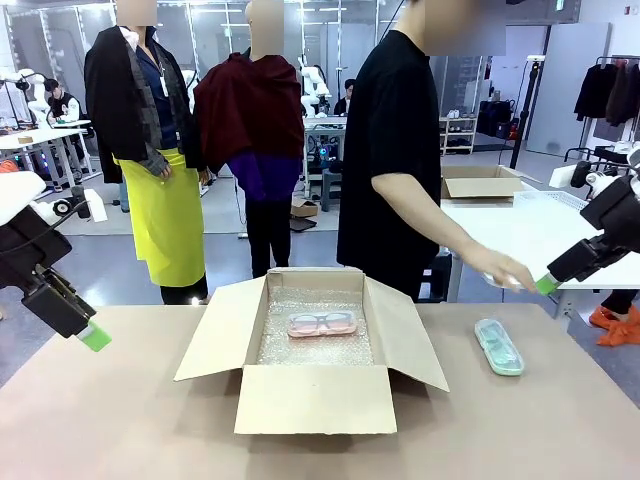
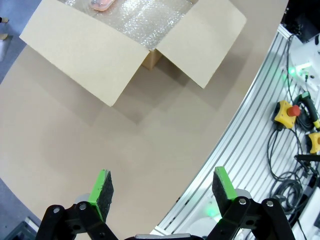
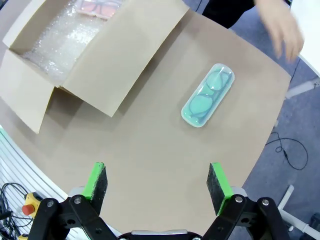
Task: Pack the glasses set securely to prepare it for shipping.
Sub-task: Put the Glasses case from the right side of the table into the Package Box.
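Our right claw and left claw are spread wide. The mint case at one o'clock looks light and slippery; we'd pinch its middle.

**Bright, even light from above**

Light falls evenly from overhead. The box flaps throw soft shadows on the table, and the bubble wrap glints. The person's hand is smeared by motion. Both wrist views bow the table's edge.
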Tool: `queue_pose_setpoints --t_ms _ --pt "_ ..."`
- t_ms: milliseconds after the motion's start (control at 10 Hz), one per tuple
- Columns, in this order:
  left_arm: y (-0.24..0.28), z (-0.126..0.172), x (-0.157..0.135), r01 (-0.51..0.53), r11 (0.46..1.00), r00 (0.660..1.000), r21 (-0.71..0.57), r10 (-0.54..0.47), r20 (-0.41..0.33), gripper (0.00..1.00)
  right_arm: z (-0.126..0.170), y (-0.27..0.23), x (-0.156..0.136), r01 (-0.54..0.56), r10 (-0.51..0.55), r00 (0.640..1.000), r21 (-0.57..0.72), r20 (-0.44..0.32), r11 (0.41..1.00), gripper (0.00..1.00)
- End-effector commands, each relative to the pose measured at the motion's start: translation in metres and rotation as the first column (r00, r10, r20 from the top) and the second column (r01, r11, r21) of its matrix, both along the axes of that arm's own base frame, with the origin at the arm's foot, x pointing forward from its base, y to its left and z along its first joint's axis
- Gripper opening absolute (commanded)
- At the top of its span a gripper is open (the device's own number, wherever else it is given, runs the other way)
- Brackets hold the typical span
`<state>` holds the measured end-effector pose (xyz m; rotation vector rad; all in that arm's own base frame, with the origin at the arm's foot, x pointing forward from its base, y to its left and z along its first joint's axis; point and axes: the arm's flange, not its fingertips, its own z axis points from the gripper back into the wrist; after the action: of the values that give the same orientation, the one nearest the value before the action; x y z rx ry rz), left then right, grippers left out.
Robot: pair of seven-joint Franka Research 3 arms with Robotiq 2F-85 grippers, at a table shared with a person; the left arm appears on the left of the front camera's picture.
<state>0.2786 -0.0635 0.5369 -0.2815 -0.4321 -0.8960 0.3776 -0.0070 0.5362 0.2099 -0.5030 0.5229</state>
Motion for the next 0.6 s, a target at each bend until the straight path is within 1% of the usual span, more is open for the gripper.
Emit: queue_pose_setpoints --t_ms 0,300,400,500 --pt "0.0000 0.0012 0.0000 0.010 1.000 1.000 -0.016 -0.010 0.003 1.00 0.0005 -0.0007 0.0005 -0.005 0.006 1.000 -0.009 0.013 1.000 1.00" --pt "0.0000 0.0012 0.0000 0.010 1.000 1.000 -0.016 -0.010 0.003 1.00 0.0005 -0.0007 0.0005 -0.005 0.006 1.000 -0.009 0.013 1.000 1.00" --pt "0.0000 0.0012 0.0000 0.010 1.000 1.000 -0.016 -0.010 0.003 1.00 0.0000 0.0000 0.0000 0.000 0.000 1.000 -0.001 0.000 1.000 1.00" --pt "0.0000 0.0012 0.0000 0.010 1.000 1.000 -0.016 -0.010 0.003 1.00 0.0020 0.0050 0.0059 0.034 -0.036 0.999 -0.045 -0.028 0.998 1.00"
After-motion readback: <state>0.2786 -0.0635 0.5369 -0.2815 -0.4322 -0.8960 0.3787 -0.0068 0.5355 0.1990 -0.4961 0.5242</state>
